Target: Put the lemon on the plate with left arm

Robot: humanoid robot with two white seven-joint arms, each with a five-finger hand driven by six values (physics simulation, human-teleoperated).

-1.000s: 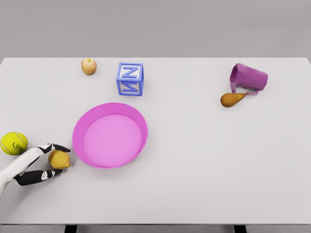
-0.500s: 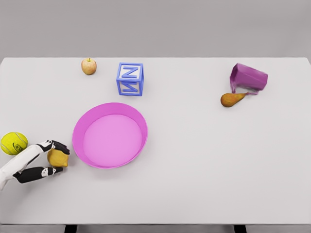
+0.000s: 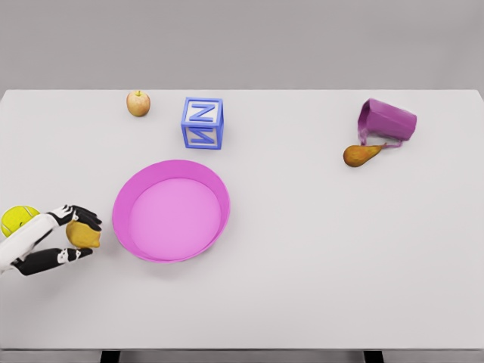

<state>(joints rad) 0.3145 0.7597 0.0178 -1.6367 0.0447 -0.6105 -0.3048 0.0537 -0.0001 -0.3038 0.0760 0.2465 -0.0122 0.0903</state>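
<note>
One left hand [image 3: 66, 236] grips lemon [image 3: 82, 235] beside pink plate [image 3: 125, 198].

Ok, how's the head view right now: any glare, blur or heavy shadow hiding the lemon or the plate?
Head view: sharp and evenly lit, with no glare or motion blur. Shadows are soft and faint, a thin one under the pink plate. The lemon reads clearly, though the left hand closed on it covers part of its edge and overlaps the tennis ball. No obvious distortion along the table edges.
</note>
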